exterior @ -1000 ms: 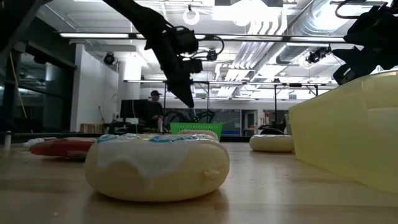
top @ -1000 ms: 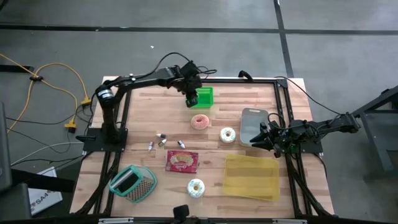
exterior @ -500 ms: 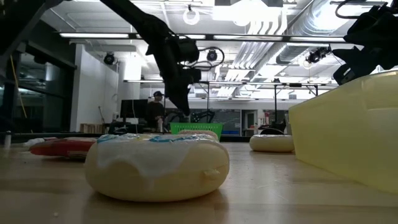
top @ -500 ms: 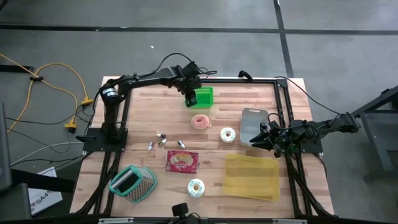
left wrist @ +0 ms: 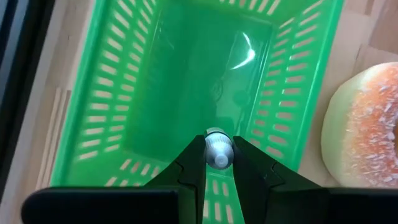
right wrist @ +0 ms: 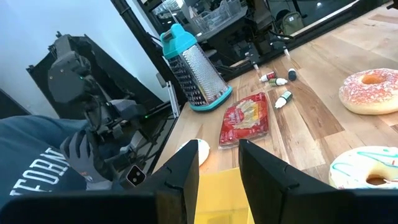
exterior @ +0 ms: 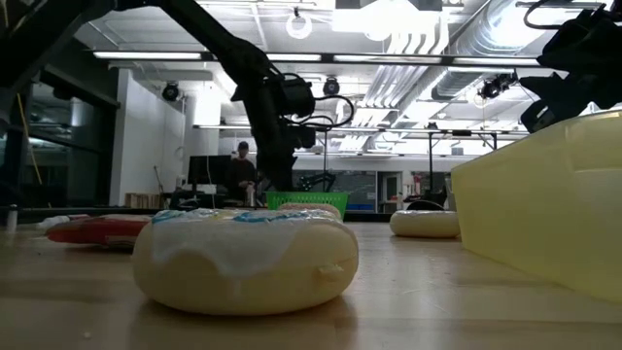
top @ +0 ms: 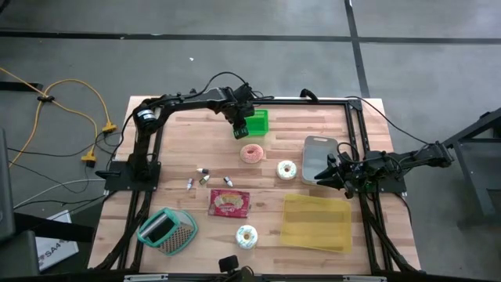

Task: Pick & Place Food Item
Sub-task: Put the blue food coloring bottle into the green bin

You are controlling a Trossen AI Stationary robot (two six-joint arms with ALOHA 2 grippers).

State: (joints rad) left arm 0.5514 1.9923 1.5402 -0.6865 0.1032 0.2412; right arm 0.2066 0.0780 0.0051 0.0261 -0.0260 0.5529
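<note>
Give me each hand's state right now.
Left hand: closed on a small bottle, over the green basket.
Right hand: open, holding nothing.

Green basket (left wrist: 186, 81): glossy slotted plastic. Table (top: 313, 125): matt wood planks. Grater (right wrist: 200, 78): perforated metal.

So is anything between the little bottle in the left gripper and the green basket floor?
Nothing visible. The left gripper holds the small bottle directly over the green basket, whose floor below looks bare.
</note>
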